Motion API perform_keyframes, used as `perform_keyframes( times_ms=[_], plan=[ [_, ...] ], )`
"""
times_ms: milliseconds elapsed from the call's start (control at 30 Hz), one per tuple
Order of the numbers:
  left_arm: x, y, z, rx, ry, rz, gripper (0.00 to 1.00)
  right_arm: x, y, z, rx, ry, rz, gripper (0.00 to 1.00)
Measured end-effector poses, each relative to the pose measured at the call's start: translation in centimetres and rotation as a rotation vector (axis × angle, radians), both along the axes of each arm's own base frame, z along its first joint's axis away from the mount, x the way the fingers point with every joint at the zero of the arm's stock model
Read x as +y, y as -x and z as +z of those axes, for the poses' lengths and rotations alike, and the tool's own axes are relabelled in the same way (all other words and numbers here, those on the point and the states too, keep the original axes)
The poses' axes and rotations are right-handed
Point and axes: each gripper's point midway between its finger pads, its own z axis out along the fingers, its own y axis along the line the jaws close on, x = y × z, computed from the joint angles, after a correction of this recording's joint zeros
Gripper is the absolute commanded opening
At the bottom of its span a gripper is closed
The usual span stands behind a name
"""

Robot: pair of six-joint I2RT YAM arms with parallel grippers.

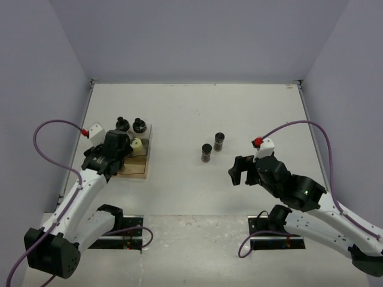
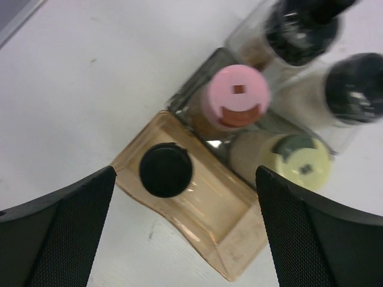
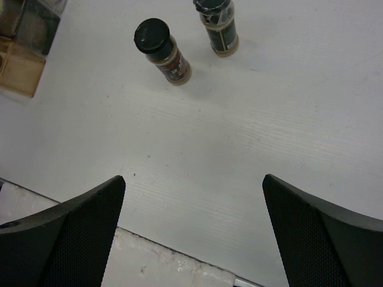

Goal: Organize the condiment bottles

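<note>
A flat wooden rack (image 1: 139,171) lies on the left of the white table (image 1: 197,107). On it, a pink-lidded round jar (image 2: 236,98) stands just beside a cream-yellow round jar (image 2: 299,166). Behind them stand two black-capped clear glass jars (image 2: 299,27) (image 2: 356,89). Two more black-capped jars (image 1: 206,153) (image 1: 219,142) stand right of the rack, well apart from it.

A white table (image 1: 197,113) sits enclosed by plain pale lavender walls (image 1: 197,36).

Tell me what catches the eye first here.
The pink-lidded jar stands out in the rack at the table's left, below the open left fingers. Next, two black-capped jars stand alone mid-table, ahead of the open right fingers.
</note>
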Motion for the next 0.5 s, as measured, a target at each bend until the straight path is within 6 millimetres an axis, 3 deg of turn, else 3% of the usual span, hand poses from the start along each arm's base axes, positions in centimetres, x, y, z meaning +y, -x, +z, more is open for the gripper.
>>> perform_keyframes(
  times_ms=[100,200,233,300,367,433,500],
  plan=[
    [-1.6,-1.1,3.0,-0.112,0.058,-0.109,1.00,0.0,0.0,-0.1,0.002,0.005,0.001,0.99],
    [-4.9,-3.0,6.7,-0.200,0.115,-0.289,1.00,-0.1,-0.2,-0.1,0.001,0.008,-0.013,0.99],
    [-6.5,-3.8,8.0,-0.216,0.110,-0.357,1.00,-0.2,-0.2,-0.2,0.000,0.012,-0.022,0.99],
    [-12.2,-5.0,10.0,-0.238,0.098,-0.544,1.00,-0.5,-0.4,-0.2,-0.002,0.016,-0.044,0.99],
    [-18.0,-5.1,10.3,-0.222,0.082,-0.713,1.00,-1.2,-0.4,-0.2,-0.005,0.018,-0.077,0.99],
    [-23.2,-4.7,8.7,-0.162,0.059,-0.859,1.00,-2.4,-0.5,0.0,-0.016,0.008,-0.145,0.99],
    [-26.0,-4.5,6.6,-0.101,0.027,-0.936,1.00,-4.0,-0.6,0.3,-0.035,-0.006,-0.229,0.99]
  ],
)
